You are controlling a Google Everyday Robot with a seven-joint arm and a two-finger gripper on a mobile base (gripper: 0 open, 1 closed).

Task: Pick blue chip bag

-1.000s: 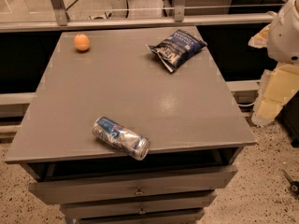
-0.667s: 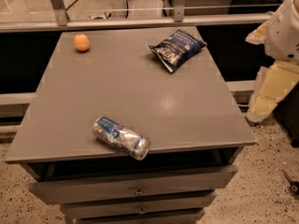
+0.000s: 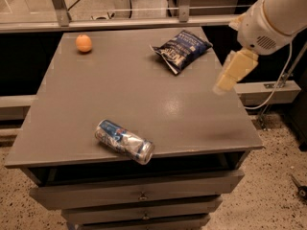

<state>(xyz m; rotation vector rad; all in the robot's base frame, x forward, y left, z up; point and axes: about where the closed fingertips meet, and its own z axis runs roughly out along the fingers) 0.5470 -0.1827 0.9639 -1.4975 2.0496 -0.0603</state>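
Navy blue chip bag [image 3: 181, 50] sits up-left of my gripper [image 3: 224, 83], apart. Approach step, my grip is open and empty. Next: swing over it.

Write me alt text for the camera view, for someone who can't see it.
A robot arm's gripper hangs at the right edge of a grey table, short of a blue chip bag lying flat near the far right corner. An orange sits at the far left, and a crushed can lies near the front edge.
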